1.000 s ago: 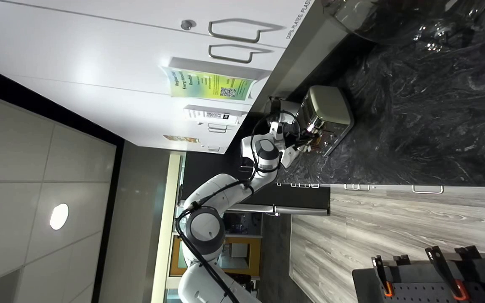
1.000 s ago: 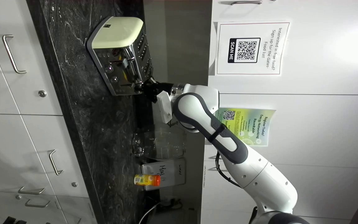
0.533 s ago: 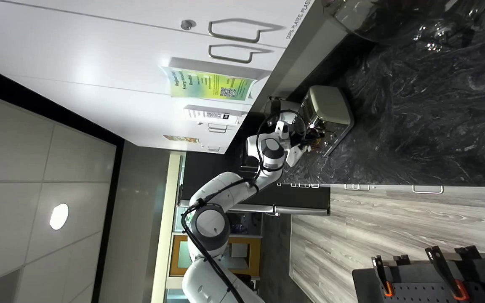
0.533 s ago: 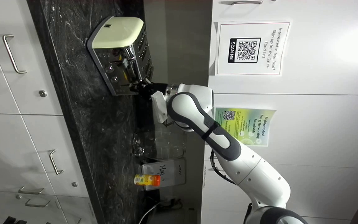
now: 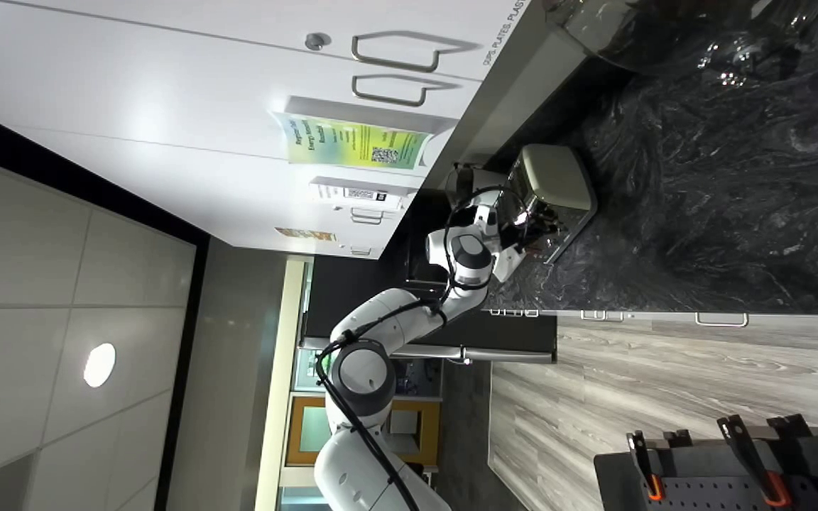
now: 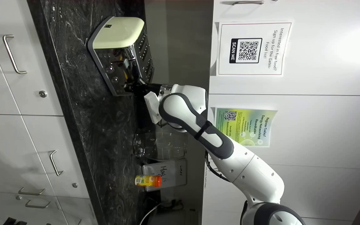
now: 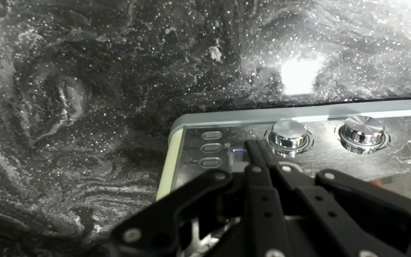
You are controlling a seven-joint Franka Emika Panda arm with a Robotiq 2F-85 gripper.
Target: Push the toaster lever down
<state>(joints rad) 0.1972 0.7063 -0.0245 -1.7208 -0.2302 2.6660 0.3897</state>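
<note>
The toaster [image 6: 117, 34] has cream ends and a shiny metal front, and stands on the dark counter; it also shows in an exterior view [image 5: 558, 177]. Both exterior views are turned on their side. In the wrist view its front shows two round knobs [image 7: 289, 135], several small buttons [image 7: 211, 148] and a pale, shiny lever [image 7: 237, 162]. My gripper [image 7: 256, 142] is shut, its fingertips together, close against the lever beside a knob and partly covering it. I cannot tell whether they touch. Another lever [image 6: 126, 63] sits higher on the front. Nothing shows between the fingers.
The dark marbled counter [image 6: 98, 140] runs past the toaster. A yellow jar with an orange lid [image 6: 147, 180], a small whiteboard [image 6: 175, 175] and a clear glass vessel [image 6: 167, 145] stand farther along. White upper cabinets [image 5: 167, 121] overhang the counter.
The arm and shut gripper have moved down along the toaster's front, towards the counter. The toaster itself has stayed in place.
</note>
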